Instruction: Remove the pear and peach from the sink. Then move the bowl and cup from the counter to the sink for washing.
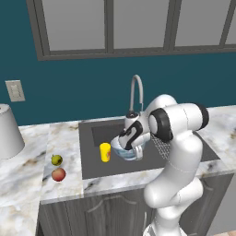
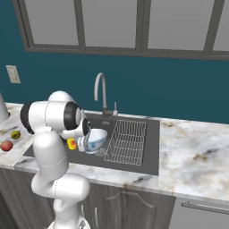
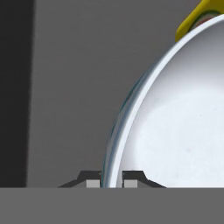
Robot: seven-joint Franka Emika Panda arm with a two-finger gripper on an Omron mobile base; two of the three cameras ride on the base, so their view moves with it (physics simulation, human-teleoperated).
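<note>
The pale bluish-white bowl (image 1: 126,151) hangs over the dark sink (image 1: 92,163), with my gripper (image 3: 111,180) shut on its rim; one finger is inside the rim, one outside. The bowl (image 2: 95,139) is tilted, and its white inside (image 3: 179,127) faces the hand camera. The yellow cup (image 1: 105,152) stands in the basin just left of the bowl, its top edge (image 3: 192,19) peeking past the bowl's rim. On the marble counter (image 1: 27,166) left of the sink lie the yellow-green pear (image 1: 56,160) and the reddish peach (image 1: 58,174).
A curved steel faucet (image 1: 136,92) rises behind the basin. A wire rack (image 2: 127,141) fills the sink's right side. A large grey-white conical vessel (image 1: 8,131) stands upturned at the counter's far left. An outlet plate (image 1: 15,90) is on the teal wall.
</note>
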